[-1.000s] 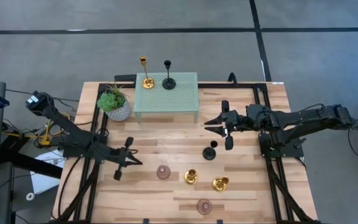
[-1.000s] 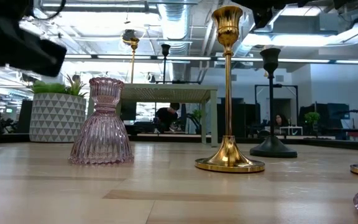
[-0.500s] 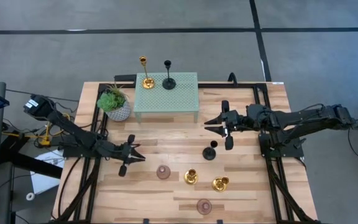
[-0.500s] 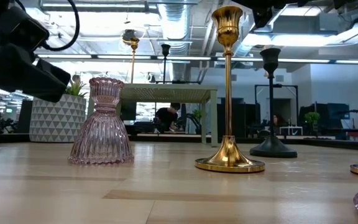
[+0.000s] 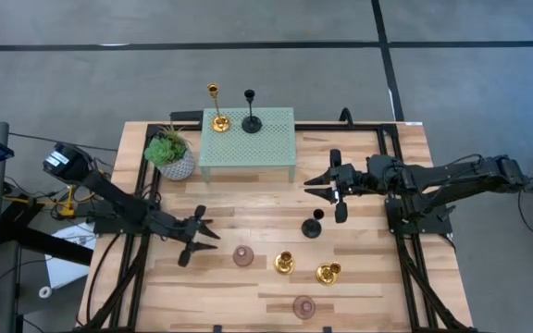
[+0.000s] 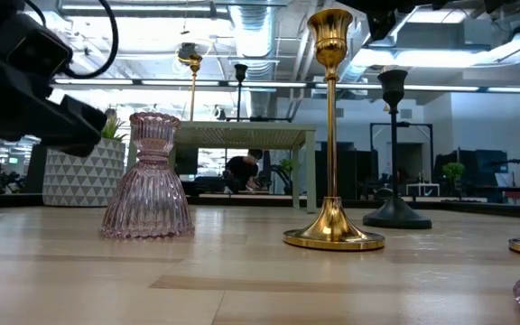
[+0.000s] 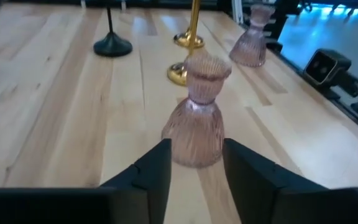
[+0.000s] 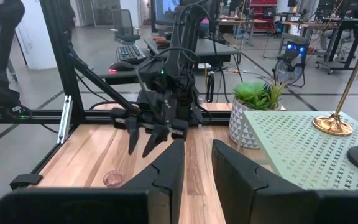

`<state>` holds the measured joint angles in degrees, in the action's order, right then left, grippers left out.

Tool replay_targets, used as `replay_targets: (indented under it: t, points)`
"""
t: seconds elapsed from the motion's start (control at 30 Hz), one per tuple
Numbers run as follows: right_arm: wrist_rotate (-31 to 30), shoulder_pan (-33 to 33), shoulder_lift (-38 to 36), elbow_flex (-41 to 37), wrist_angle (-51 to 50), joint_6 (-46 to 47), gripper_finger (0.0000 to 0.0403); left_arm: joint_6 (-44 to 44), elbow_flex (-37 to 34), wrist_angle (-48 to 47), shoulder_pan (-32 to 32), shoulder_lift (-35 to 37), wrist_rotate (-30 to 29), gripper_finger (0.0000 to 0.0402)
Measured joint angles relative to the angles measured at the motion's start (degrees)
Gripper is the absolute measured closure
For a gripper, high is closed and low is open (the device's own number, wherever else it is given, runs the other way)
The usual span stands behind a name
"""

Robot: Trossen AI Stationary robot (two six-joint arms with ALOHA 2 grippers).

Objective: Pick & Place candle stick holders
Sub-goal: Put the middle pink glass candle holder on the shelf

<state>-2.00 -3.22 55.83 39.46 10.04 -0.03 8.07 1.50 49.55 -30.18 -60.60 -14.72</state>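
Observation:
A pink holder (image 5: 242, 256) stands on its round base on the wooden table, just to the right of my left gripper (image 5: 204, 237). In the left wrist view this pink holder (image 7: 196, 118) stands right ahead of my left gripper (image 7: 194, 165), whose fingers are open and clear of it. Two gold holders (image 5: 284, 264) (image 5: 328, 273), a black one (image 5: 313, 225) and a second pink one (image 5: 303, 307) stand nearby. A gold holder (image 5: 217, 118) and a black holder (image 5: 251, 120) stand on the green stand (image 5: 266, 139). My right gripper (image 5: 311, 181) waits open, beyond the black holder on the table.
A potted green plant (image 5: 171, 153) stands left of the green stand at the table's far side. Black frame rails (image 5: 146, 199) run along the left and right of the table. Bare wood lies between the stand and the holders.
My left gripper has moved toward the table's right edge and down, closing in on the nearest pink holder, and its fingers have opened. The holders have stayed where they were.

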Motion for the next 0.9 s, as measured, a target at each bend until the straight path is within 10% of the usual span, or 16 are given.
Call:
replay_targets:
  t: [0.9]
  points:
    - [0.00, 0.00, 0.00, 0.00, -0.05, 0.03, 0.0328, -3.06, 12.38, 10.39, -0.01, -24.16, 0.00, 0.0129]
